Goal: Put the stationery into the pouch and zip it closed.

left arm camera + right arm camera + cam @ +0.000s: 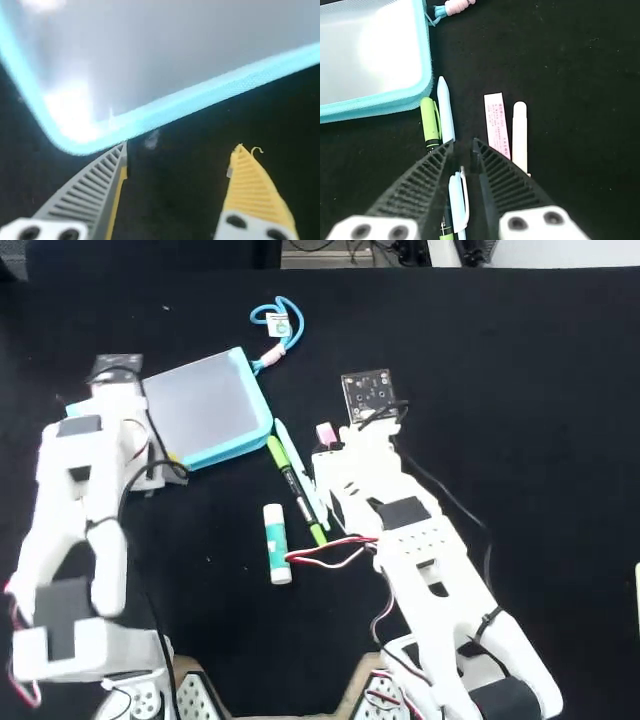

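Low over the worktop (520,420), the right hand (463,145) has its two black fingers only a little apart, both above a pale-blue pen (445,107). The pen lies flat rather than lifted. A green pen (431,122) lies alongside the blue one, touching it. On the blue pen's other side are a pink-and-white strip (496,125) and a cream stick (519,135), lying parallel and close together. Past the pens' far ends is the pouch (370,55), with its turquoise edge near the green pen's tip.

The left hand (181,149) is spread wide and holds nothing. Its grey finger (107,175) and yellow finger (250,180) rest low over the black surface, and the grey tip is right at a rounded corner of the pouch.

From the high view, the pouch (205,410) lies flat between the two arms, towards the back of the worktop, with its pale translucent face up. A blue cord loop (280,320) trails from its far corner. Whether its zip is open cannot be told. A glue stick (276,543) lies by itself nearer the arms' bases, just beside the green pen's near end and apart from both hands.
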Motion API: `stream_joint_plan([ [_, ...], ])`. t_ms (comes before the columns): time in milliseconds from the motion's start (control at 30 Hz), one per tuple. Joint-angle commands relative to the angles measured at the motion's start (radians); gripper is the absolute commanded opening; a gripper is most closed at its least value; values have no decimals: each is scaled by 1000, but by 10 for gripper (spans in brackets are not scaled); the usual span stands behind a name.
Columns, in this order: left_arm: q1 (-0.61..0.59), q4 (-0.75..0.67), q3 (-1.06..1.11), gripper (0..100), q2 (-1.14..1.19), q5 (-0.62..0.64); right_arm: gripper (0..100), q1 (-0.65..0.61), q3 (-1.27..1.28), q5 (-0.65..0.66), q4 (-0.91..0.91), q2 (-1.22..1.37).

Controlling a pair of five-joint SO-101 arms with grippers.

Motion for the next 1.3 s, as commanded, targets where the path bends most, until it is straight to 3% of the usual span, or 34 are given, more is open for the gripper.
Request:
stream_joint_plan([
  [0,18,-6,-166,324,144,-152,57,11,-5,-5,-20,1],
  [333,-4,-3,-417,207,411,-387,57,11,-5,-5,-20,-4],
  [567,-27,2,-447,205,410,-393,57,11,-7,-5,-20,-4],
  [900,-35,61,-417,211,218,-393,57,11,-7,-5,-20,-4],
  [1067,-12,57,-351,268,216,-482,57,11,-7,-3,-20,-4],
  [1267,-7,-106,-323,274,221,-489,57,11,-7,-3,-20,-2],
])
